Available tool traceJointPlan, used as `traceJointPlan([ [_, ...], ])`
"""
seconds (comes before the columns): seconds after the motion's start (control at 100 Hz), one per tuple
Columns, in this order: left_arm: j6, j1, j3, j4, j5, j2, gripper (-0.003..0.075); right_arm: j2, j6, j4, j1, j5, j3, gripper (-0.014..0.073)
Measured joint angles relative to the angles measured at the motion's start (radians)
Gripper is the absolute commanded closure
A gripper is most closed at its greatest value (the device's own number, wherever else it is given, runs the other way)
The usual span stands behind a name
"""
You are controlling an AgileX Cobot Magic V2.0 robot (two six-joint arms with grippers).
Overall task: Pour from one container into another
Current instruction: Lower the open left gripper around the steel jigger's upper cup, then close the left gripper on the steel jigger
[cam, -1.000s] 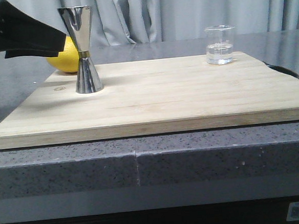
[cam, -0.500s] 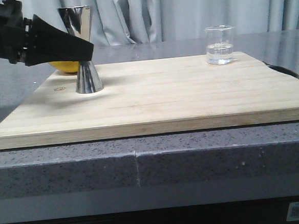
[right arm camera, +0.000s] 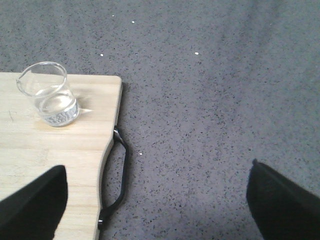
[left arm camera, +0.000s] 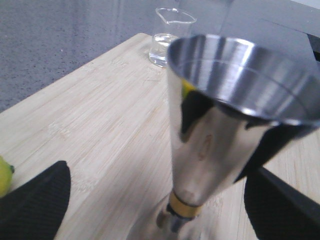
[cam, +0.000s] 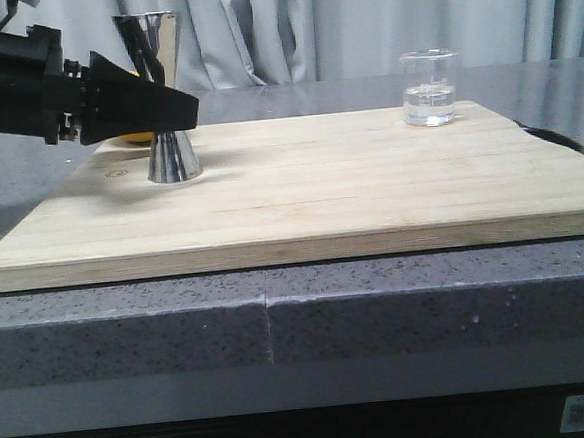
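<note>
Left hand open, fingers straddling jigger

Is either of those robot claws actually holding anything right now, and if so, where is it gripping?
No, nothing is held. The left gripper is open with its fingers either side of the jigger, around its narrow waist, not clamped. The right gripper is open over bare countertop, away from the beaker.

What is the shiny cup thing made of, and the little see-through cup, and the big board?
The jigger looks like polished steel: mirror-bright, reflecting its surroundings, with a thin gold-coloured band at the waist. The beaker seems to be clear glass, though it might be plastic: you see liquid and white marks through it. The board looks like pale wood, perhaps bamboo, with straight grain stripes and a matte surface.
</note>
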Motion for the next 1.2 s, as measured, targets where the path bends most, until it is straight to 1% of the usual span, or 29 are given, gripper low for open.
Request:
traceJointPlan([
  [0.13,0.023,-0.019,0.000,-0.012,0.008,0.005,0.0102,0.000,0.000,0.001,0.000,0.000,0.000,-0.0063],
  [0.35,0.048,-0.039,0.000,-0.035,0.017,0.005,0.0178,0.000,0.000,0.001,0.000,-0.002,0.000,-0.0063],
  [1.2,0.049,-0.038,0.000,-0.041,0.017,0.005,0.0491,0.000,0.000,0.001,0.000,-0.002,0.000,-0.0063],
])
